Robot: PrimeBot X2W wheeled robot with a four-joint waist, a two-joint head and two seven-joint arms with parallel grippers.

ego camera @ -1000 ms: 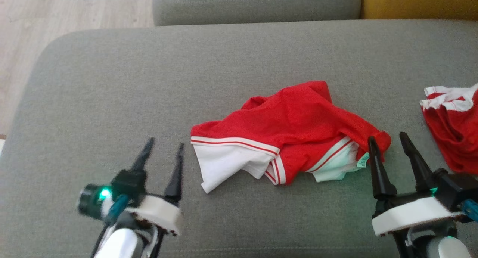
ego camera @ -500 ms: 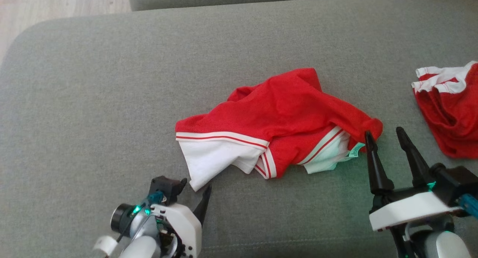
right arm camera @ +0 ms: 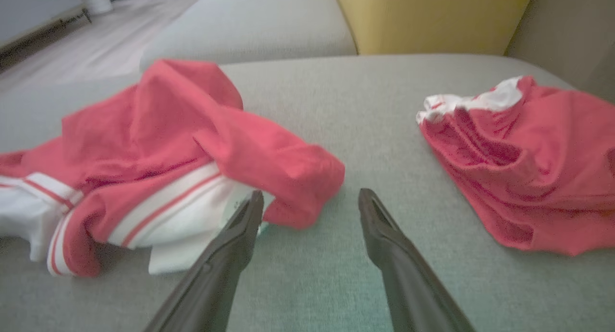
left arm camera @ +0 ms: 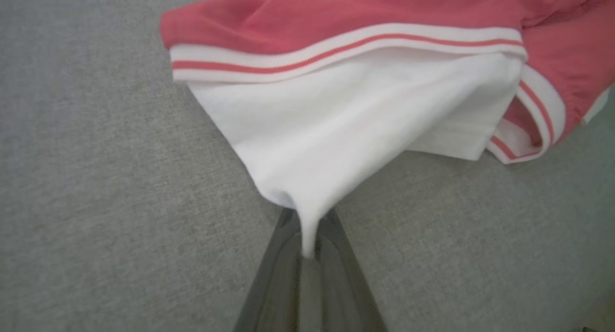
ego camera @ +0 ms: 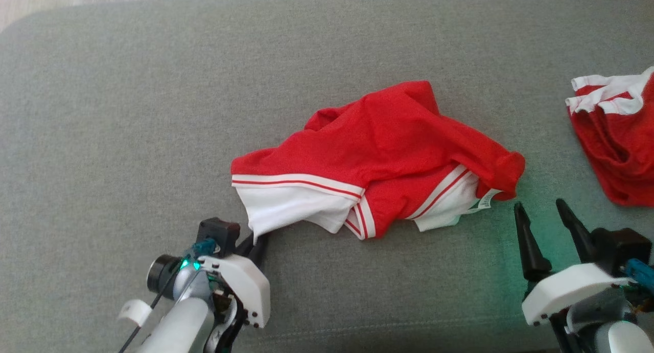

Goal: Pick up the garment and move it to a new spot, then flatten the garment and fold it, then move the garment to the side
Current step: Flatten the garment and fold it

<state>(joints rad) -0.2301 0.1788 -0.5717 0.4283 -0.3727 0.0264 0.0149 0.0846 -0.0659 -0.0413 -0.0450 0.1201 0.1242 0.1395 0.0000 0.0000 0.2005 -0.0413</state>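
Observation:
The garment (ego camera: 378, 154) is a crumpled red and white shirt with striped trim, lying mid-cushion; it also shows as the garment (left arm camera: 365, 116) and the garment (right arm camera: 158, 144). My left gripper (ego camera: 255, 240) is shut on its white near-left corner, and the pinched cloth runs down between the fingers (left arm camera: 283, 255) of my left gripper (left arm camera: 307, 248). My right gripper (ego camera: 541, 212) stands open just below the garment's right end, not touching it. Seen from the right wrist, my right gripper (right arm camera: 310, 200) has its left fingertip (right arm camera: 252, 204) in front of the white hem.
A second red and white garment (ego camera: 613, 143) lies bunched at the right edge, also seen as the second garment (right arm camera: 519, 164). Everything rests on a grey cushion (ego camera: 127, 113). A yellow cushion (right arm camera: 427, 15) and another grey cushion (right arm camera: 250, 24) stand behind.
My left gripper swung right and turned toward the garment's white corner, then shut on it. The head camera has shifted, so the whole scene sits higher and further left. My right gripper stays open.

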